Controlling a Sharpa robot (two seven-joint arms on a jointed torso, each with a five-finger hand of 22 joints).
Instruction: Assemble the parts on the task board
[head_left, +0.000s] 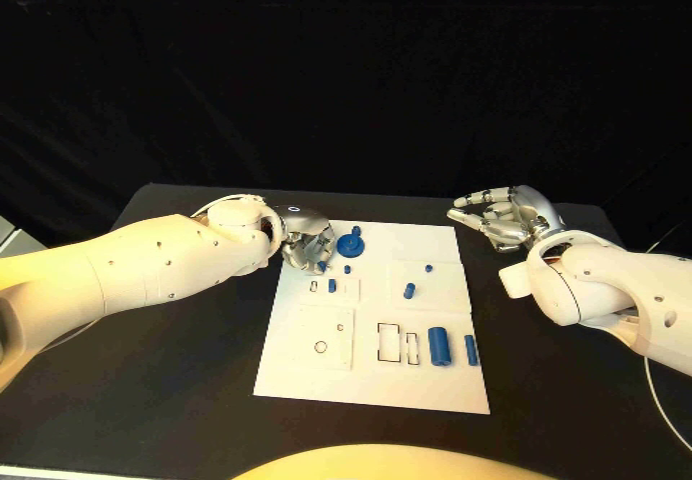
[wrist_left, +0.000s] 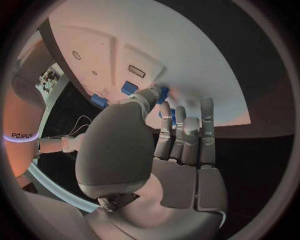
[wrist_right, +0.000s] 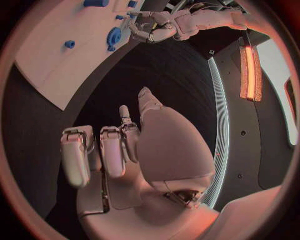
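The white task board (head_left: 378, 385) lies mid-table. A blue round part with a peg (head_left: 353, 246) stands near its far left corner, with smaller blue parts (head_left: 410, 291) in the middle and a thick blue cylinder (head_left: 438, 347) beside a slim one (head_left: 470, 349) nearer me. My left hand (head_left: 306, 245) hovers at the board's far left edge, right beside the round part. Its fingers (wrist_left: 187, 130) stretch side by side over the board (wrist_left: 187, 45), and its thumb tip reaches a blue part (wrist_left: 164, 92). Whether they touch I cannot tell. My right hand (head_left: 498, 218) is off the board's far right corner, fingers loosely bent, holding nothing.
Rectangular slots and a ring outline (head_left: 320, 347) mark the board's near half. Black table (head_left: 159, 400) surrounds the board on every side. From the right wrist, my right hand (wrist_right: 125, 150) is over bare table, with the board (wrist_right: 56, 65) and my left hand (wrist_right: 153, 27) beyond it.
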